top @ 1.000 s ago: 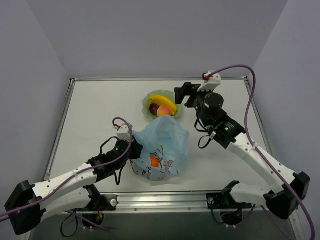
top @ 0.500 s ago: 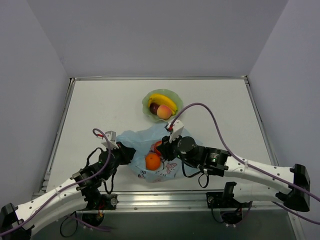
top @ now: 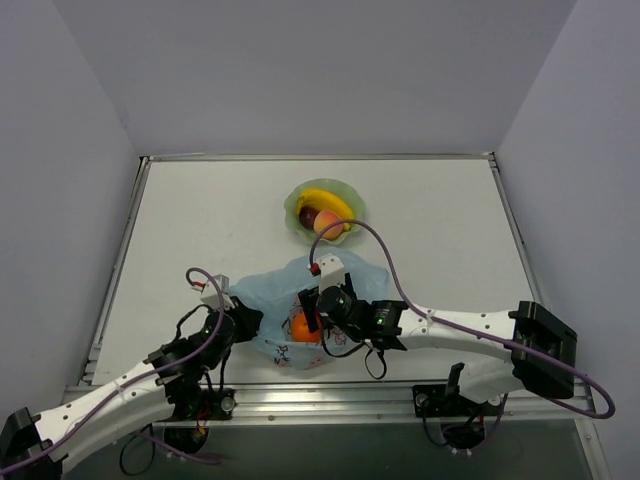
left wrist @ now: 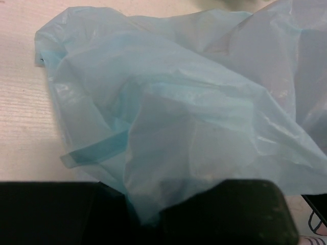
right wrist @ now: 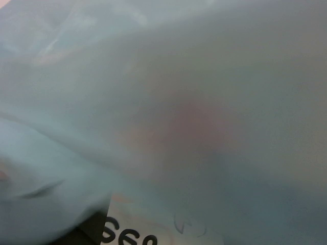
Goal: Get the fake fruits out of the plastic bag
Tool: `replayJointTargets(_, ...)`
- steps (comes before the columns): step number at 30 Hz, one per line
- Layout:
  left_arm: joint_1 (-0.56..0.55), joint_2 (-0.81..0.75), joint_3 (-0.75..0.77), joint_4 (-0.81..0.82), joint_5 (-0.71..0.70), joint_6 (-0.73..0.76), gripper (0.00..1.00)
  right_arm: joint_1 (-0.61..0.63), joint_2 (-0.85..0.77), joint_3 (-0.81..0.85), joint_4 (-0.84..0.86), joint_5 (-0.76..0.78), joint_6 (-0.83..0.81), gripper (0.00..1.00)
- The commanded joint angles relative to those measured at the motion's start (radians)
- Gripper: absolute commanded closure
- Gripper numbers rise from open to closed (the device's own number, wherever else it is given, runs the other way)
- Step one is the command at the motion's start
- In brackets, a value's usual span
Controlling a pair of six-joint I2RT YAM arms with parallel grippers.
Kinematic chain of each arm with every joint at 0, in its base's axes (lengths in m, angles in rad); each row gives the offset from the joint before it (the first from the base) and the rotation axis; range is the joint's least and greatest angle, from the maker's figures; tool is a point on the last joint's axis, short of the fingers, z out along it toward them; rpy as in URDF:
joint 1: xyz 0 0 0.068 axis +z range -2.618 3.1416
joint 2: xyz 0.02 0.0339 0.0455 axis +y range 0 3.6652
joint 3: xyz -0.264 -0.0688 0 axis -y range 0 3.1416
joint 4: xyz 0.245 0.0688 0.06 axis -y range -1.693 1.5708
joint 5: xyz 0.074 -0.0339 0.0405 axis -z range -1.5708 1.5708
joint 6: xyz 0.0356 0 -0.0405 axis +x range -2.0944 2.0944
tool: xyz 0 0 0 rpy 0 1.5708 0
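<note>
Pinching a fold of the bag (left wrist: 168, 117), my left gripper (left wrist: 146, 210) is clamped shut at the near side of the table (top: 200, 230). My right gripper (top: 304, 318) is buried in the bag at the orange (top: 299, 331); it is open. Banana (top: 328, 203), peach (top: 335, 227) and dark fruit (top: 310, 216) lie in the bowl (top: 291, 206) beyond.

**Bowl, desk and surroundings**

Pale green bowl (top: 291, 214) with a scalloped rim sits upright on the desk (top: 200, 230), far of centre. Desk top is flat, off-white, with a thin metal edge all round. Ribbed aluminium rail (top: 330, 398) runs along the near edge. Plain grey-lilac walls (top: 320, 70) stand on three sides.
</note>
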State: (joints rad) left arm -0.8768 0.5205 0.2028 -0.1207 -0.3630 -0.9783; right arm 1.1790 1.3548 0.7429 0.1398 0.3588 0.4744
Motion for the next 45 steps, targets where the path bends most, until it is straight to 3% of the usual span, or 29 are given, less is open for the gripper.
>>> replayJointTargets(1,0.002,0.032,0.007,0.053,0.007,-0.011,0.97,-0.004,0.026,0.052,-0.011,0.151,0.029,0.30)
replayJointTargets(3,0.002,0.053,0.006,0.064,0.013,-0.007,0.98,-0.015,0.070,0.055,-0.008,0.134,0.026,0.24)
replayJointTargets(11,0.001,0.082,0.009,0.089,0.033,0.001,0.98,-0.027,0.214,0.078,-0.008,0.180,0.030,0.19)
replayJointTargets(16,0.002,0.082,0.014,0.082,0.032,0.004,0.98,-0.021,0.218,0.082,0.000,0.218,0.030,0.32)
replayJointTargets(20,0.002,0.101,0.017,0.098,0.030,0.012,0.98,-0.051,0.213,0.064,-0.029,0.227,0.032,0.21)
replayJointTargets(25,0.002,0.127,0.024,0.139,0.033,0.016,0.98,-0.058,0.196,0.039,0.000,0.155,0.027,0.31)
replayJointTargets(26,0.002,0.131,0.024,0.142,0.035,0.016,0.98,-0.052,0.188,0.041,-0.003,0.151,0.027,0.49)
replayJointTargets(27,0.002,0.134,0.026,0.142,0.033,0.018,0.98,-0.044,0.173,0.044,-0.011,0.152,0.029,0.55)
replayJointTargets(31,0.002,0.144,0.052,0.133,0.029,0.030,0.98,0.010,0.026,0.062,-0.095,0.095,0.012,0.61)
replayJointTargets(34,0.002,0.167,0.061,0.138,0.018,0.039,0.98,0.036,-0.179,0.062,-0.135,0.011,0.003,0.61)
replayJointTargets(38,0.002,0.206,0.079,0.133,-0.004,0.053,0.98,0.037,-0.324,0.053,-0.164,-0.092,0.007,0.62)
replayJointTargets(45,-0.001,0.265,0.089,0.190,0.027,0.084,0.98,0.002,-0.364,0.137,0.001,-0.224,-0.100,0.63)
